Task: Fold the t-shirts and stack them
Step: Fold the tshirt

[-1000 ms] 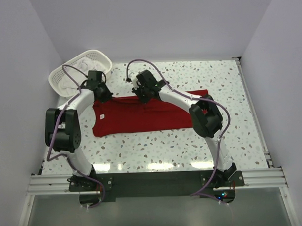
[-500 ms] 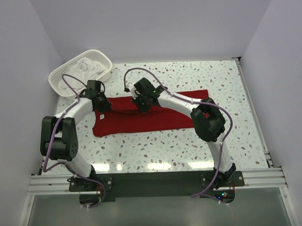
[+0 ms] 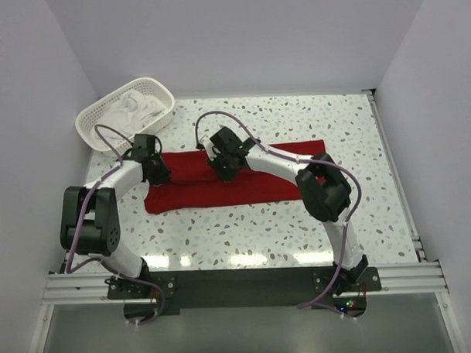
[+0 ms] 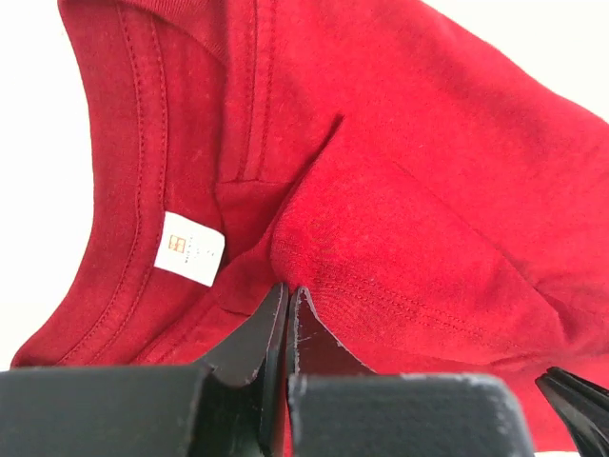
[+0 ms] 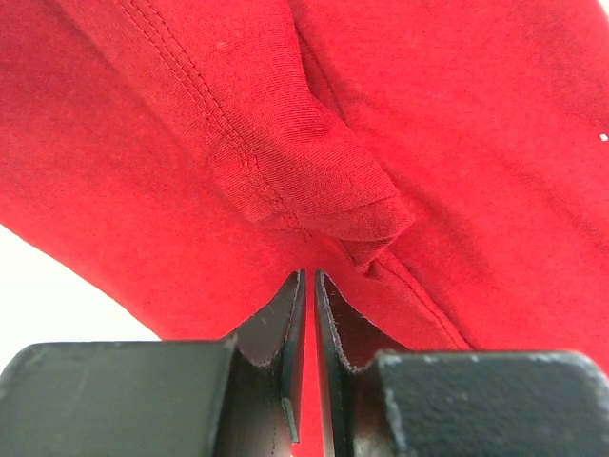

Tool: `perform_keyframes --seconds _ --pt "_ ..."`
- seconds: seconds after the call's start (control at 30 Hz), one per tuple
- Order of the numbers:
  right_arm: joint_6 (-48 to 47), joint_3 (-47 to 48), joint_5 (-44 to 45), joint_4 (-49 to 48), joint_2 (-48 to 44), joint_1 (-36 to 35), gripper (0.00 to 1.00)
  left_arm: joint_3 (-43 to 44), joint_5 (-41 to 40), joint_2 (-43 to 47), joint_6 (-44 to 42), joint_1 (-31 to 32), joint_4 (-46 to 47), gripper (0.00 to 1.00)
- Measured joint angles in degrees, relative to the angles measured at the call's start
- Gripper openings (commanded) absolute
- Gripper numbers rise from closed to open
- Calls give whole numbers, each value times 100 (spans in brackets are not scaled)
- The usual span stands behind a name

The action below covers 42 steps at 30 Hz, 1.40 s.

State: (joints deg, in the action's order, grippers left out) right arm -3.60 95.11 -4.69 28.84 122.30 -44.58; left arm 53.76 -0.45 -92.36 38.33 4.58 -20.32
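A deep red t-shirt (image 3: 251, 184) lies as a long strip across the middle of the table, its far edge folded toward me. My left gripper (image 3: 159, 170) is at the shirt's left end and shut on a pinch of the red cloth (image 4: 400, 190) beside the white neck label (image 4: 190, 248), fingertips together (image 4: 287, 290). My right gripper (image 3: 222, 168) rests on the shirt left of centre. Its jaws (image 5: 309, 276) stand a narrow slit apart, with a small folded hem just beyond the tips. White t-shirts (image 3: 136, 106) lie in the basket.
A white lattice basket (image 3: 93, 119) sits at the far left corner. The speckled table (image 3: 304, 215) runs to a rail along the right edge. Purple-grey walls close in the back and both sides.
Both grippers have drawn toward me and slightly left, pulling the shirt's far edge over. The right jaws have parted a little.
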Motion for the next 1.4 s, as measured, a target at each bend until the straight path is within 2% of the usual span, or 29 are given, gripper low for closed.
perform_keyframes --seconds 0.1,0.13,0.23,0.33,0.47,0.6,0.87,1.07,1.23,1.4 --pt "92 0 -85 -2 -2 0 25 -42 2 0 0 -2 11 4" --pt "131 0 -103 0 -4 0 33 -44 2 0 -2 -2 13 11" --pt "332 0 -133 13 -63 0 43 -57 0 24 -63 -2 13 27" --pt "584 0 -153 -15 -260 0 45 -96 -35 210 -81 -2 -2 35" --pt "1049 0 -407 -240 -590 33 45 -94 -175 704 -173 -2 13 34" --pt "1593 0 -927 -763 -682 94 45 -24 -162 833 -262 22 175 27" --pt "2627 -313 -1681 -2048 -229 417 45 205 48 -214 -190 166 588 20" --pt "3126 -833 -2063 -2553 417 1064 44 308 28 -804 31 142 739 19" --pt "2979 -831 -2031 -2610 420 1349 45 402 17 -901 129 144 772 26" --pt "2470 -975 -1530 -2151 11 1362 52 485 -155 -809 85 144 601 38"
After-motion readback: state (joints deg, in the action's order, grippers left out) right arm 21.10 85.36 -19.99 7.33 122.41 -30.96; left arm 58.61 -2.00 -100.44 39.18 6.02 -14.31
